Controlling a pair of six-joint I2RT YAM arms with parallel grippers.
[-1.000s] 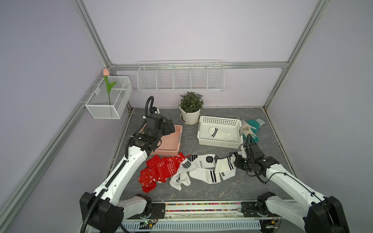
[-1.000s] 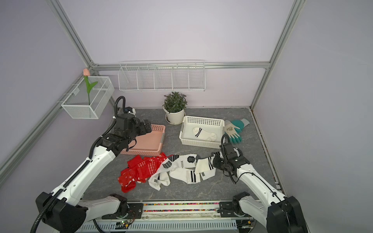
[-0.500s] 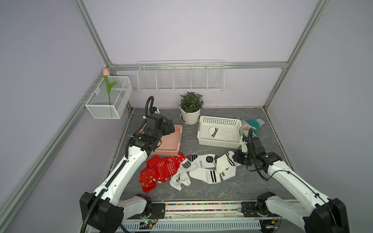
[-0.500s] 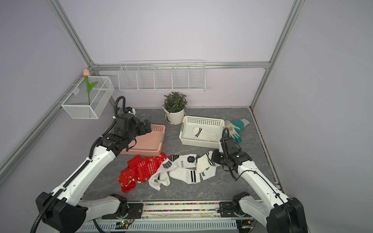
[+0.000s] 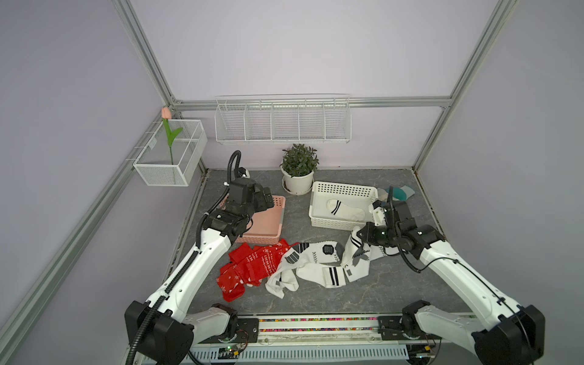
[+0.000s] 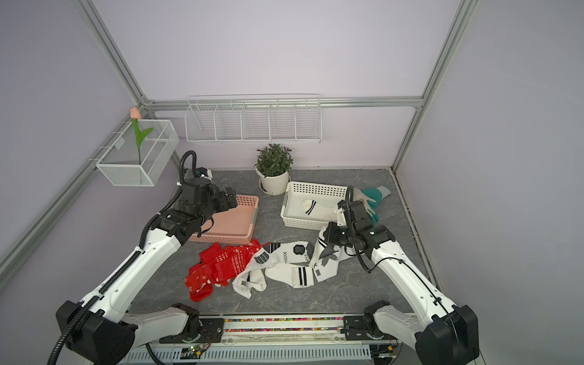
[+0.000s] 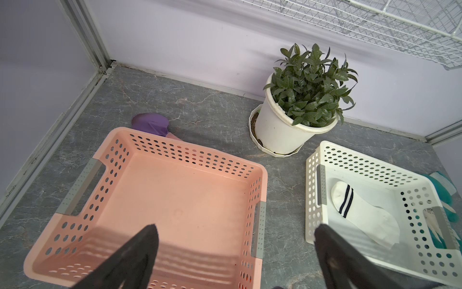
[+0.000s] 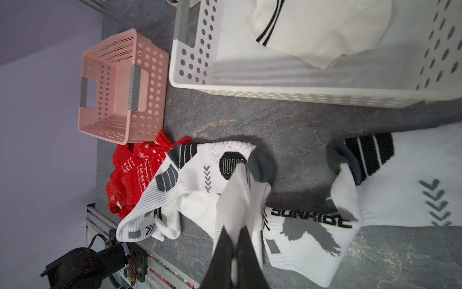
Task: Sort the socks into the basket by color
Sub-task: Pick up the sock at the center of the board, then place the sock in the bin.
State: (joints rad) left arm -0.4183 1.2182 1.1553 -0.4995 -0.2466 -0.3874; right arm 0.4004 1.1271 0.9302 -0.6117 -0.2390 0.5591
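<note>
Progress slight: one white striped sock lying in white perforated plastic basket; pink perforated basket sitting empty. Red snowflake socks, white patterned socks waiting at baskets' 6 o'clock; right tool clamping one, left tool gaping.

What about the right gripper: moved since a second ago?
Yes: right gripper, shut on a white sock, moved toward the white basket's near wall.
</note>
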